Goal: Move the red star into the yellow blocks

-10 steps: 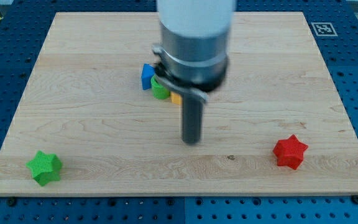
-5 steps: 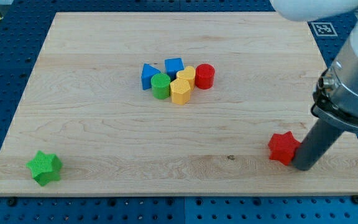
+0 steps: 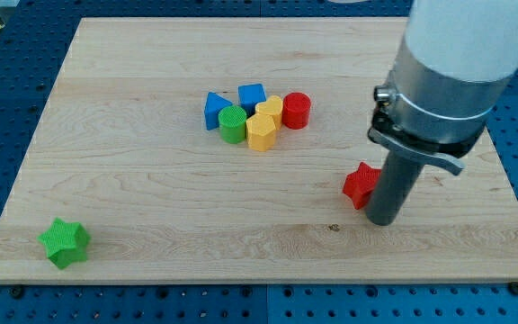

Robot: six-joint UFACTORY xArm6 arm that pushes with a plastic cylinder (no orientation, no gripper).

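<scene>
Pushing the red star [image 3: 361, 184] across the wooden surface [image 3: 133, 207], with my tip [image 3: 382, 219] touching it on the view's right; no claw on this rod, so nothing grasping. Star well apart from the yellow blocks [image 3: 263, 123], lower right of them. Best kept behind the star's far side, steering up-left, clear of the red cylinder [image 3: 297, 110] just right of the yellows.

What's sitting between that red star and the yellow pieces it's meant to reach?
Nothing visible. Bare board lies between the red star and the two yellow blocks. A red cylinder stands just to the view's right of them, close to that route. My tip sits against the star's right side.
</scene>
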